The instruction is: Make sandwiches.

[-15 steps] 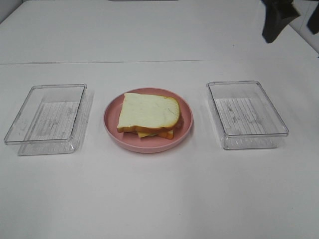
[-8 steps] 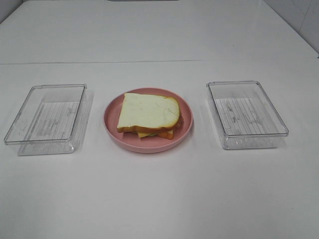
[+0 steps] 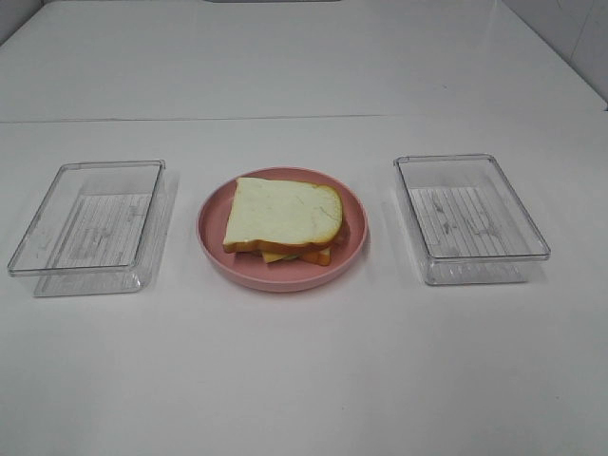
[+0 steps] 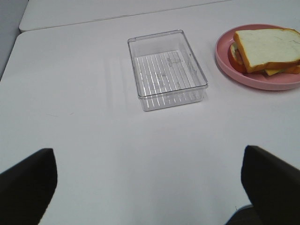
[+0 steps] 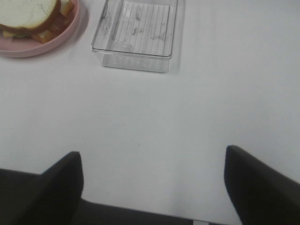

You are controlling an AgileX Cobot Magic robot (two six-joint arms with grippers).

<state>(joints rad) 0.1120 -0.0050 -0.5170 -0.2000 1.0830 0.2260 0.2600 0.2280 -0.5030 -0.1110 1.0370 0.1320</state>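
Observation:
The sandwich (image 3: 285, 214) is one stack on the round pink plate (image 3: 353, 217) at the table's centre. White bread with an orange-brown crust is on top, and yellow cheese shows at its front edge. It also shows in the left wrist view (image 4: 265, 47) and the right wrist view (image 5: 28, 14). My left gripper (image 4: 147, 157) is open and empty, hovering over bare table well away from the plate. My right gripper (image 5: 151, 159) is open and empty, also far from the plate. Neither gripper shows in the exterior high view.
A clear plastic container (image 3: 90, 228) stands empty left of the plate and also shows in the left wrist view (image 4: 166, 70). A second clear container (image 3: 470, 218) stands empty to the right and also shows in the right wrist view (image 5: 136, 33). The table is white.
A dark arm at the top right of the exterior high view one second ago has left that view. The sandwich, plate and containers have not moved.

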